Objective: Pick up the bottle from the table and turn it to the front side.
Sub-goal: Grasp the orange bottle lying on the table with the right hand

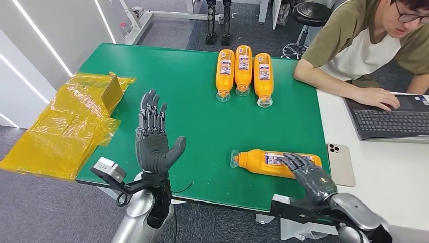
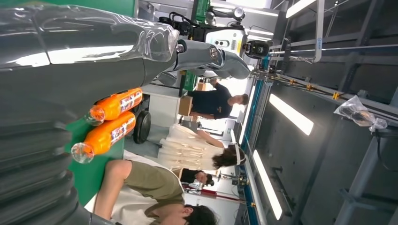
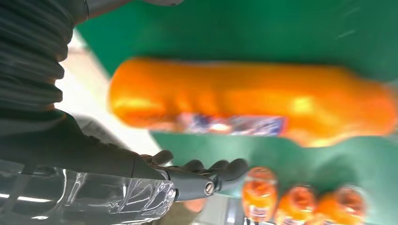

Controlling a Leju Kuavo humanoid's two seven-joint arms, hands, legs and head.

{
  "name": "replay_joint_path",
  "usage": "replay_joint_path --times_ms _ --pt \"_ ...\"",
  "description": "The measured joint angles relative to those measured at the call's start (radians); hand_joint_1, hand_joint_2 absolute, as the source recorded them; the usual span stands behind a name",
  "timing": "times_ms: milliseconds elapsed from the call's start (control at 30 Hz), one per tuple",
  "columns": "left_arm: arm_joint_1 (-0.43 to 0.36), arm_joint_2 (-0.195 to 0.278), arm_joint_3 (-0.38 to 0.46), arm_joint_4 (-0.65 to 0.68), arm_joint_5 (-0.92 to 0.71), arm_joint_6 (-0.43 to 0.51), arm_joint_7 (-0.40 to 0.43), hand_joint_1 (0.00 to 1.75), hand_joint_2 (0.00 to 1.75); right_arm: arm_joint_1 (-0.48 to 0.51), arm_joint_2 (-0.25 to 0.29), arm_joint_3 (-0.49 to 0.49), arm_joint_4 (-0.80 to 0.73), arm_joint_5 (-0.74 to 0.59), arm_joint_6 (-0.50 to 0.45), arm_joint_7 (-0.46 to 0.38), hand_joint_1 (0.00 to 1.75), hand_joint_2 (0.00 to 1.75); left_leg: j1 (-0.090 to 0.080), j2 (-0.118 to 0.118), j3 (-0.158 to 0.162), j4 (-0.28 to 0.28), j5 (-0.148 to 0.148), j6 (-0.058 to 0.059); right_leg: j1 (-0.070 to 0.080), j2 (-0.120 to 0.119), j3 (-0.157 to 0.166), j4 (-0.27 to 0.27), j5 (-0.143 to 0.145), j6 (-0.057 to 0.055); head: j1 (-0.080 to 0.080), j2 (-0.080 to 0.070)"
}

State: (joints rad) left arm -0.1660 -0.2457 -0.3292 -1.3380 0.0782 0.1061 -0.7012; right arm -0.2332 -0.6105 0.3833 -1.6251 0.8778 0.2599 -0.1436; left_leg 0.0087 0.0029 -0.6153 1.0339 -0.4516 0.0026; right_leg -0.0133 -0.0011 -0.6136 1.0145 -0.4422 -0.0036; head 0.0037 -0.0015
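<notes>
A green table (image 1: pixel 202 101) fills the middle of the robot's head view, set in a room with grey carpet and white panels carrying slanted light strips at the left. An orange bottle (image 1: pixel 275 163) lies on its side near the table's front edge, clear cap pointing left, label facing up. The right hand (image 1: pixel 311 174) hovers over the bottle's right end with fingers (image 1: pixel 293 161) above the label; it does not grip the bottle. In the blurred right wrist view the bottle (image 3: pixel 253 101) lies just beyond the fingertips (image 3: pixel 230 168). The left hand (image 1: pixel 154 139) is raised above the table's left part, fingers spread and upright, holding nothing. Three more orange bottles (image 1: pixel 244 71) lie side by side at the far edge, caps toward the robot. Crumpled yellow plastic sheeting (image 1: pixel 66 126) hangs over the table's left edge. A white desk touches the right side, holding a phone (image 1: pixel 340 164) and a laptop (image 1: pixel 389 119) where a seated person (image 1: pixel 364 45) types.
</notes>
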Motion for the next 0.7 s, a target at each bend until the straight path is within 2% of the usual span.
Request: replay_joint_path --times_ms 133,267,467,700 --pt "0.0 0.0 0.007 0.0 0.0 -0.011 0.0 0.0 1.75 -0.186 -0.093 0.086 0.054 -0.069 0.112 0.011 0.0 1.75 0.0 0.0 0.0 0.0 0.0 0.0 0.0 0.0 0.0 0.0 0.0 0.0 0.0 0.0" --pt "0.0 0.0 0.017 0.0 -0.001 -0.02 0.0 0.0 1.75 -0.359 -0.152 0.18 0.098 -0.132 0.179 0.03 0.0 1.75 0.0 0.0 0.0 0.0 0.001 0.0 0.0 -0.001 0.0 0.0 0.0 0.0 0.0 0.0" --pt "0.0 -0.002 0.028 0.0 -0.002 -0.02 0.0 0.0 1.75 -0.518 -0.196 0.305 0.139 -0.186 0.214 0.063 0.0 1.75 0.0 -0.001 -0.001 0.0 0.001 0.0 0.0 -0.001 0.0 0.0 0.0 0.0 0.0 0.0" --pt "0.004 -0.002 0.042 -0.011 0.004 -0.006 0.0 0.0 1.75 -0.751 -0.21 0.49 0.22 -0.323 0.32 0.093 0.0 1.75 0.0 -0.002 -0.001 0.0 0.001 0.0 0.0 -0.002 -0.001 0.0 0.0 0.0 0.0 0.0"
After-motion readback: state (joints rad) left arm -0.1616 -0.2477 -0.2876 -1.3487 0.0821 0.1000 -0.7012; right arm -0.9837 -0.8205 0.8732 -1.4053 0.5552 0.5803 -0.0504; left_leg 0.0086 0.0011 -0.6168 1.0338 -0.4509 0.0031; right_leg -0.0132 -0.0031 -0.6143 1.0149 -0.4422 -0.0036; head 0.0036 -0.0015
